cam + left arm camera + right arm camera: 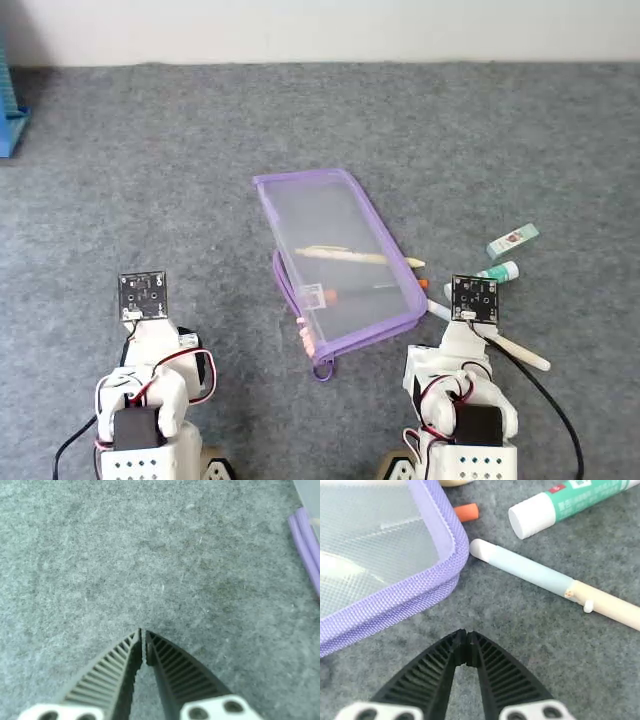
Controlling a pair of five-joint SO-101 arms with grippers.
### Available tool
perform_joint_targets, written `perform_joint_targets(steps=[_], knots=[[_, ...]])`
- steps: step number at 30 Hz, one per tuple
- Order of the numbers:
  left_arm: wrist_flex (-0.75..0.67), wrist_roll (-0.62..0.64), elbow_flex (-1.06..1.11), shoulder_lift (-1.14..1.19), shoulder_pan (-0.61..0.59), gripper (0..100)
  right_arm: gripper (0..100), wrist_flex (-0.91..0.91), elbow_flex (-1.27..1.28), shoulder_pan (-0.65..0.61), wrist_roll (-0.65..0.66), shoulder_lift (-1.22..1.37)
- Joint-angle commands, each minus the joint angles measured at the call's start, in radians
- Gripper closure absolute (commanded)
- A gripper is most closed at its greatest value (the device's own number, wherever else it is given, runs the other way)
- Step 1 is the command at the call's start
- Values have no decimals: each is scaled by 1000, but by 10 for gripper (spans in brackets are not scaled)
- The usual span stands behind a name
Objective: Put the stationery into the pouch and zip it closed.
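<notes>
A purple-edged mesh pouch (pixel 330 265) lies flat mid-table, its rim (pixel 445 537) close to my right gripper (pixel 466 636), which is shut and empty just above the carpet. A cream pen (pixel 352 255) lies under the pouch's clear top, tip poking past its right edge. Right of the pouch lie an orange cap (pixel 466 512), a green-and-white glue stick (pixel 560 504), a pale blue and cream pen (pixel 555 582) and a small green-white eraser (pixel 512 241). My left gripper (pixel 142 634) is shut over bare carpet; the pouch's purple strap (pixel 305 545) lies apart from it.
Grey carpet covers the table. A blue object (pixel 10 125) sits at the far left edge, and a white wall runs along the back. The two arm bases stand at the near edge, left (pixel 143 420) and right (pixel 462 415).
</notes>
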Motion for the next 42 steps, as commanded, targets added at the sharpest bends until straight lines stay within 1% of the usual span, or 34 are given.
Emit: perform_joint_targets(steps=[1, 14, 17, 19, 21, 25, 27, 29, 33, 36, 37, 39, 42], knots=[[6, 9, -19, -17, 0, 986, 983, 8, 14, -10, -6, -12], [6, 9, -19, -17, 0, 986, 980, 7, 14, -13, -2, -12], [6, 9, -19, -17, 0, 986, 980, 7, 14, -65, -2, -12], [6, 9, -19, -17, 0, 986, 980, 5, 14, -74, -2, -12], [6, 9, -19, -17, 0, 986, 981, -35, 14, -79, -2, -12], [6, 9, -19, -17, 0, 986, 983, -219, 14, -71, -6, -12], [6, 9, -19, -17, 0, 986, 983, -278, -12, -76, -6, -8], [6, 9, -19, -17, 0, 986, 984, -245, -80, -93, -8, -1], [6, 9, -19, -17, 0, 986, 984, -30, -267, -219, -8, 2], [6, 9, -19, -17, 0, 986, 985, -8, -334, -249, 9, 30], [6, 9, -19, -17, 0, 986, 985, -5, -351, -269, 34, 53], [6, 9, -19, -17, 0, 986, 985, 13, -387, -318, 68, 116], [6, 9, -19, -17, 0, 986, 985, 56, -443, -414, 71, 251]])
